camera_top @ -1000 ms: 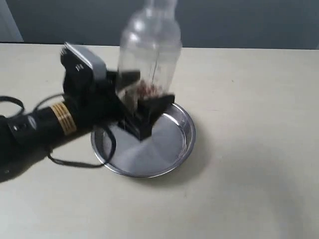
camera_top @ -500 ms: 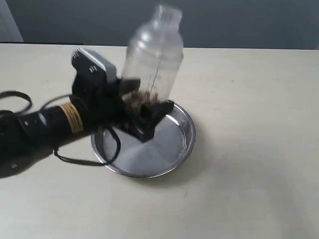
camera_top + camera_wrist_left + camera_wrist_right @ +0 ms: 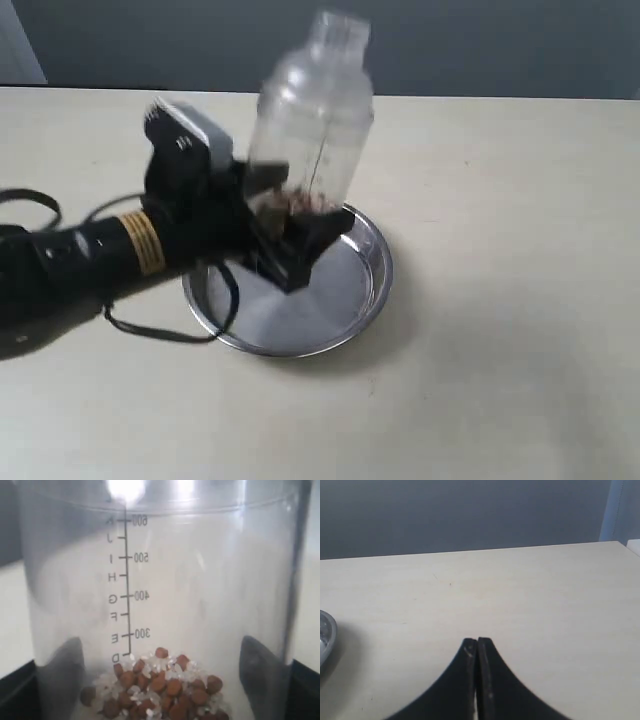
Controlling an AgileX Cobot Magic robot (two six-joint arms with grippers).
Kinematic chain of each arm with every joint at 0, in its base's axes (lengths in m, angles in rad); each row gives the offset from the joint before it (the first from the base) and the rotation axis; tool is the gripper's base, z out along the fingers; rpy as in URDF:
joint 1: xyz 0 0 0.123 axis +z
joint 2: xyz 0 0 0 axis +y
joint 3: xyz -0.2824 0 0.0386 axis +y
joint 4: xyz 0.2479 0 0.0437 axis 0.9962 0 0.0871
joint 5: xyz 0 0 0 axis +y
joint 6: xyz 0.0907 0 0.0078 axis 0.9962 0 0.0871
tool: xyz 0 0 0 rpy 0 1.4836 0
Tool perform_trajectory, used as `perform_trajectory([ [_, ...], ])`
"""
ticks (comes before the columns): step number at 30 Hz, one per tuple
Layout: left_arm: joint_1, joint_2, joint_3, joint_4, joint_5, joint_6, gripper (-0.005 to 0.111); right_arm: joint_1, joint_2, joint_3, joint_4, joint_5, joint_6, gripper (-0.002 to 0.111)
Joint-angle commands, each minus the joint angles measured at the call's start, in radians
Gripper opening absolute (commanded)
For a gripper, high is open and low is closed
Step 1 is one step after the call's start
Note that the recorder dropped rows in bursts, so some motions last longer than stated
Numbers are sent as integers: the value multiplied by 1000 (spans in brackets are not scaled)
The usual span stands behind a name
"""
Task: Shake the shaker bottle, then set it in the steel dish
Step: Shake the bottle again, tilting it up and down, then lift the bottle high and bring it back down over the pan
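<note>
The clear shaker bottle is held upright in the air above the steel dish, with brown pellets at its bottom. My left gripper is shut on the bottle's lower part, one finger on each side. In the left wrist view the shaker bottle fills the frame, showing printed measuring marks and brown and pale pellets; the dark fingers press its sides. My right gripper is shut and empty over bare table; a sliver of the steel dish shows at that view's edge.
The left arm and a loose black cable lie over the table left of the dish. A dark wall runs behind the pale table.
The bottle and left gripper shifted slightly between frames: lower after the first frame, then a little right, staying above the dish. The pellets moved inside.
</note>
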Motion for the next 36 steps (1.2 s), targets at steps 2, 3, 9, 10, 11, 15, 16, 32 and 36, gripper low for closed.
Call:
perform_trajectory([
  [2,-2,-182,-60,-52,37,24,0,1,-4,2,-1,-11,-2,-1],
  [3,-2,-147,-46,-81,83,53,0,1,-4,2,-1,-11,-2,-1],
  [9,-2,125,57,-179,-58,95,0,1,-4,2,-1,-11,-2,-1],
  [10,-2,126,62,-181,-97,83,0,1,-4,2,-1,-11,-2,-1],
  [11,-2,126,63,-204,-125,68,0,1,-4,2,-1,-11,-2,-1],
  [15,-5,117,48,-118,-194,43,0,1,-4,2,-1,-11,-2,-1],
  [16,-5,112,38,4,-167,81,0,1,-4,2,-1,-11,-2,-1],
  [32,-22,106,25,-549,40,63,0,1,-4,2,-1,-11,-2,-1],
  [36,-25,84,25,-136,32,178,0,1,-4,2,-1,-11,-2,-1],
])
